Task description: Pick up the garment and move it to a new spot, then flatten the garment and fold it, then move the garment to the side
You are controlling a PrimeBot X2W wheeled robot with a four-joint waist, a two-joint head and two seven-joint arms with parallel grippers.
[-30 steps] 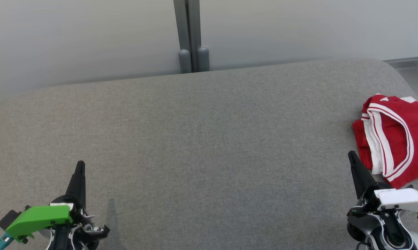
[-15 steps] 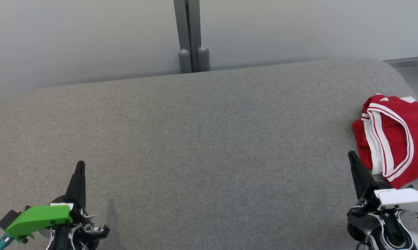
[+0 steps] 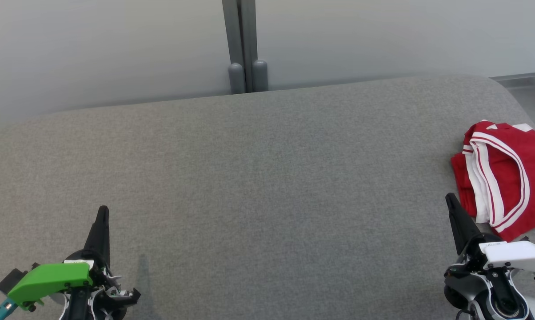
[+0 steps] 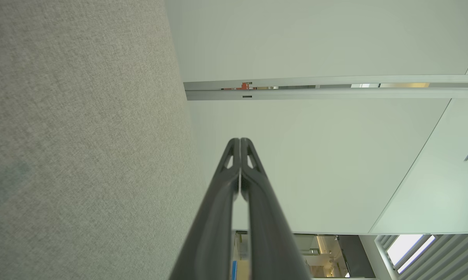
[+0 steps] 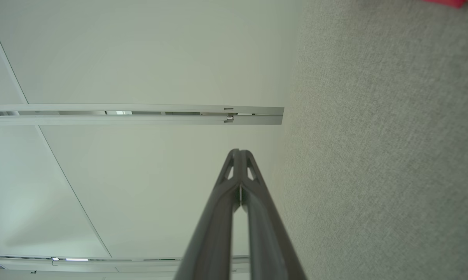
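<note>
The garment [image 3: 507, 178], red with white striped trim, lies in a loosely folded heap at the right edge of the grey cloth-covered table [image 3: 267, 178], about halfway between the near and far sides. Part of it runs out of the head view.

The right jaws are clenched on nothing. Their two dark fingers [image 5: 218, 217] press together to one point low over the table's near right corner. That point stands just to the left of the garment's nearer hem, close beside the cloth; whether it touches is hard to judge. In the right wrist view the garment [image 5: 447, 2] is a red sliver at the top corner, well off the line of the fingers.

The left jaws are likewise clenched and hold nothing, fingers [image 4: 218, 210] meeting at the tip. They sit over the table's near left corner, well apart from the garment, with the whole width of bare grey cloth between them.
</note>
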